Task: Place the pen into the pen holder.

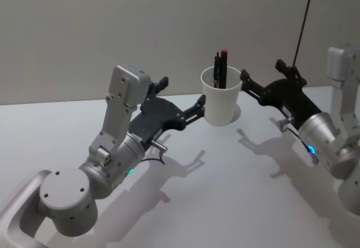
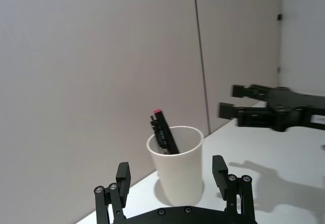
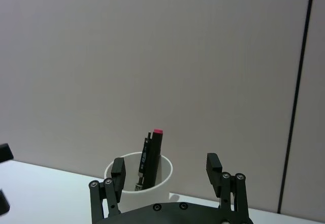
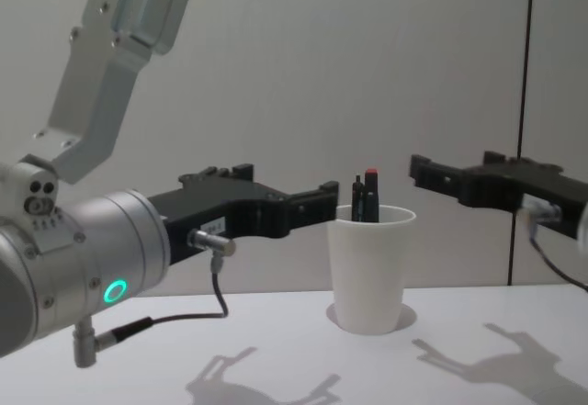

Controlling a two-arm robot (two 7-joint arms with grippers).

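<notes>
Head view: slim black pen (image 1: 220,70) inside tapered paper pen holder (image 1: 220,103).

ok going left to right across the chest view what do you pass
left gripper with open fingers → pen holder with the pen standing in it → right gripper, also open

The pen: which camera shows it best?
The left wrist view: the pen leans in the cup, near and unblocked. The right wrist view shows it about as well; in the head and chest views it is small and dark above the rim.
</notes>
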